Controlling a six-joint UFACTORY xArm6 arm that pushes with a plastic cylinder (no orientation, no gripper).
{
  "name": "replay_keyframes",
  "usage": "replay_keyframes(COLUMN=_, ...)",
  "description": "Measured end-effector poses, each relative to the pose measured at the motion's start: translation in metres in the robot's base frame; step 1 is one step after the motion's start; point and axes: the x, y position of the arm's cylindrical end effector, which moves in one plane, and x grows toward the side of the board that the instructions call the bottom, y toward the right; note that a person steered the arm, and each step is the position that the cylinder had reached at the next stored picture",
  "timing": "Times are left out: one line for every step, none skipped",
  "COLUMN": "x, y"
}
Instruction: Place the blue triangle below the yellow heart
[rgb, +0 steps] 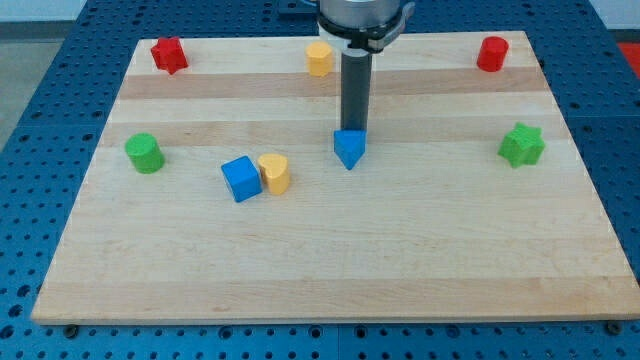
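Blue triangle (349, 148), apex toward view's bottom

A single camera looks down at a slant from beyond the bench's (330, 270) near edge, facing its far edge, far enough back to frame the whole bench.
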Motion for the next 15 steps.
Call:
replay_keyframes(x=0.011, y=0.0)
replay_keyframes(x=0.023, y=0.0)
replay_keyframes(x=0.033, y=0.0)
replay_keyframes(x=0.042, y=0.0)
replay_keyframes(x=0.05, y=0.001)
replay_keyframes(x=0.061, y=0.002)
replay_keyframes(x=0.073, y=0.004)
replay_keyframes(x=0.086, y=0.006)
replay_keyframes(x=0.099, y=0.006)
replay_keyframes(x=0.106, y=0.006)
replay_keyframes(x=0.117, y=0.006)
replay_keyframes(x=0.126, y=0.006)
replay_keyframes(x=0.126, y=-0.003)
replay_keyframes(x=0.126, y=-0.015)
replay_keyframes(x=0.126, y=-0.031)
